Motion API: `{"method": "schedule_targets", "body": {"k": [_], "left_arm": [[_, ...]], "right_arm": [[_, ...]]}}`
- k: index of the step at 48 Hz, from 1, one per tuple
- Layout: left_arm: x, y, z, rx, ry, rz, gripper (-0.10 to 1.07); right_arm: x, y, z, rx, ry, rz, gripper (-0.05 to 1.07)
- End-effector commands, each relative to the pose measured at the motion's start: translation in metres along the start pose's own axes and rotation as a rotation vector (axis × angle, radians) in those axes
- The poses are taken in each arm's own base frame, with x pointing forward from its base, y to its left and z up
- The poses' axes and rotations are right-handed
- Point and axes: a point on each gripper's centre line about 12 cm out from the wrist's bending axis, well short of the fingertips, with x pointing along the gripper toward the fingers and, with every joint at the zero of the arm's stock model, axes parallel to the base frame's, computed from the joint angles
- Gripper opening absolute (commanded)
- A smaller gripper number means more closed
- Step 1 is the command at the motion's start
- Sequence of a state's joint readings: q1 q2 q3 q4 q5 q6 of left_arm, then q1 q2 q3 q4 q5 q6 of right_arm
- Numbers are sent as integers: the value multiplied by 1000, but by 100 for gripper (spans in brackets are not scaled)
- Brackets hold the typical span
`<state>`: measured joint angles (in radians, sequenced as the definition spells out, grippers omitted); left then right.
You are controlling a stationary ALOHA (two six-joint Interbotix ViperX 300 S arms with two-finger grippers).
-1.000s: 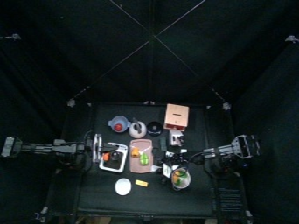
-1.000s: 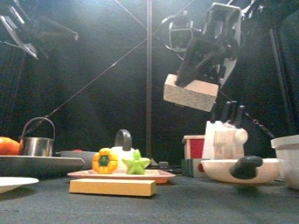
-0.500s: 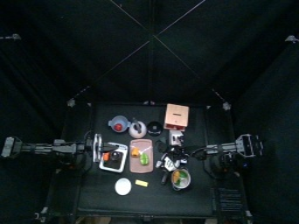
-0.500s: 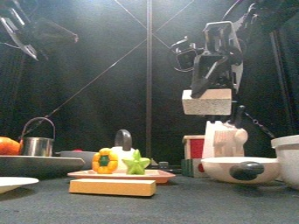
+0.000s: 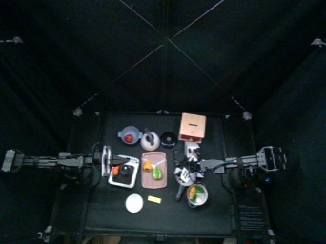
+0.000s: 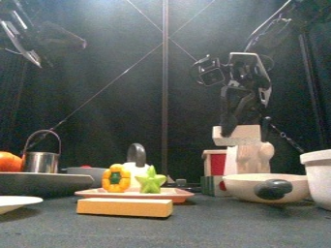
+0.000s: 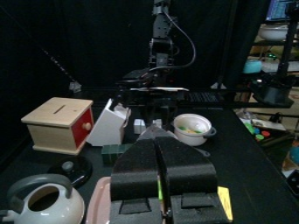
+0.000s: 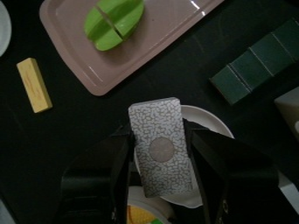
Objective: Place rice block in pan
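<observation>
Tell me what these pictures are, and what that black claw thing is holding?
It is a robot with two black arms at a small table, filmed from above, from the front, and from a camera on each wrist. The right gripper holds a pale rice block in the air above a white bowl-like pan. The left gripper rests, shut and empty. On the table lie a pink tray with green toy food, a kettle and a wooden box.
</observation>
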<state>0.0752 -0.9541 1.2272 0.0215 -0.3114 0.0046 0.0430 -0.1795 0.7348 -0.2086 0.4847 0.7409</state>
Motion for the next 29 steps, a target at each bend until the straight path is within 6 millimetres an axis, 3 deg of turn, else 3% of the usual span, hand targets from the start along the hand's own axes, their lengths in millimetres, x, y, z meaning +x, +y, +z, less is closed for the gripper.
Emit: {"method": "schedule_targets", "body": {"k": [1,20,29], "left_arm": [[1,1,6,2,-20,3,1],[1,1,5,3,-18,6,1],[1,1,5,2,-18,6,1]], "right_arm": [[-5,3,0,-10,-22,7,55],[13,-5,-10,-17,26,-60,57],[15,-6,-12,-13,46,-76,67]]}}
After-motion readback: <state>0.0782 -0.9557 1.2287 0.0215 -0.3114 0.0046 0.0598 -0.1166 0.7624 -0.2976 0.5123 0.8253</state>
